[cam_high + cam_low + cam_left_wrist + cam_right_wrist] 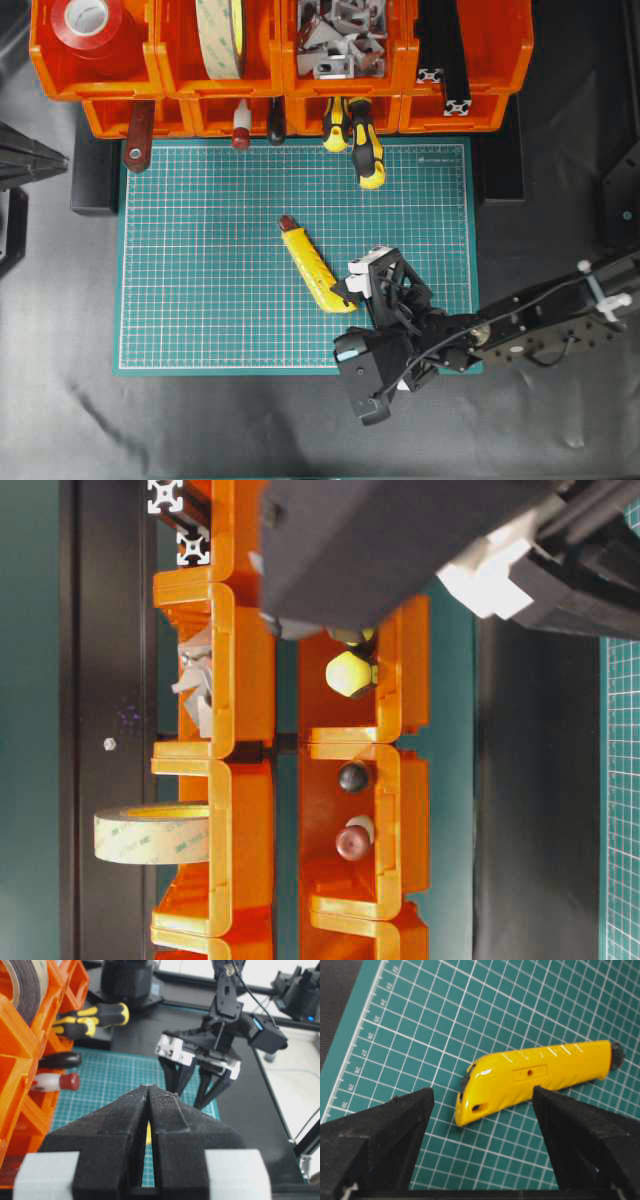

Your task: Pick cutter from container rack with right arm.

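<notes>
In the left wrist view the left gripper [149, 1091] hides nearly all of the cutter [148, 1134], leaving a yellow sliver between its fingers. The table-level view cuts off the container rack [245, 670] top and bottom, a blurred black arm body [390, 540] covering its upper bins

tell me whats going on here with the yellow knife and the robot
The cutter lies flat on the green mat, out of the orange container rack behind it. The right claw hangs just over the cutter's butt end with its fingers spread wide on either side, not gripping it. The left claw is shut and holds nothing. Two yellow-and-black screwdrivers poke out of the rack's lower bins.
</notes>
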